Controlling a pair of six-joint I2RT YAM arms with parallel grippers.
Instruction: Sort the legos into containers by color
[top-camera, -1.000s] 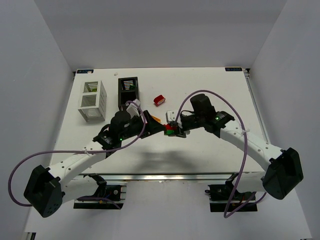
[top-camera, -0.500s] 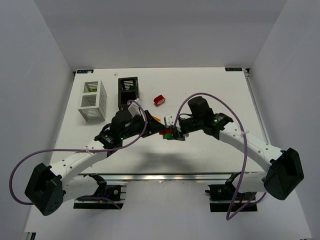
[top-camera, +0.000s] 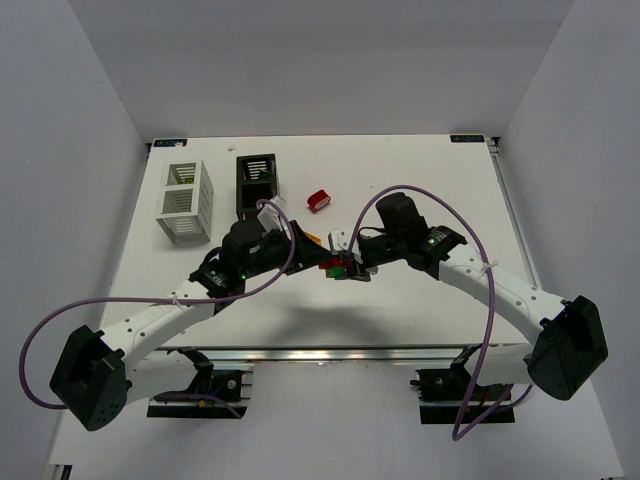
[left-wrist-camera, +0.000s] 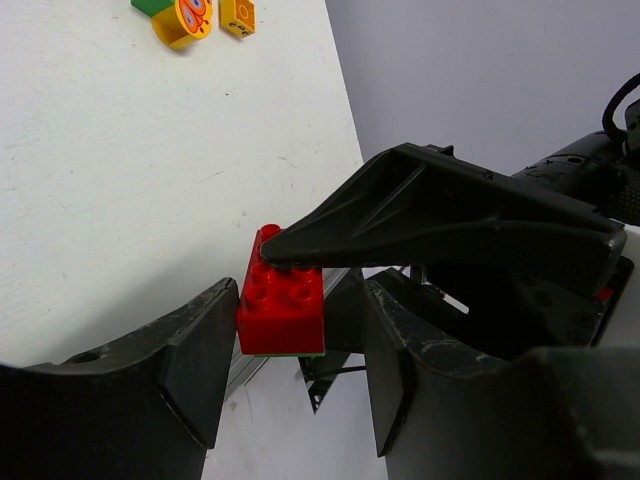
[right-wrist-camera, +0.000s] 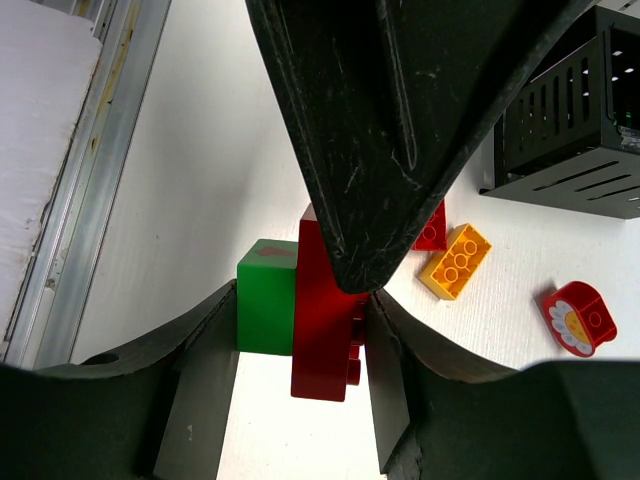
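Observation:
A red brick (top-camera: 331, 264) stuck to a dark green brick (top-camera: 339, 270) hangs above the table centre between both grippers. My right gripper (top-camera: 346, 266) is shut on this pair: in the right wrist view the green brick (right-wrist-camera: 267, 297) presses one finger and the red brick (right-wrist-camera: 328, 320) the other. My left gripper (top-camera: 320, 258) is open around the red brick (left-wrist-camera: 282, 305); the brick touches one finger, with a gap to the other. The white container (top-camera: 185, 203) and black container (top-camera: 256, 185) stand at the far left.
A red piece with a flower face (top-camera: 319, 200) lies beyond the grippers. An orange-yellow brick (right-wrist-camera: 454, 262) and a small red brick (right-wrist-camera: 432, 228) lie under the arms near the black container (right-wrist-camera: 570, 130). A round yellow-orange piece (left-wrist-camera: 182, 18) and an orange brick (left-wrist-camera: 238, 15) lie farther off.
The right gripper has carried the red-green pair a little left and toward the near edge, between the left gripper's fingers. Little has moved in the last half second.

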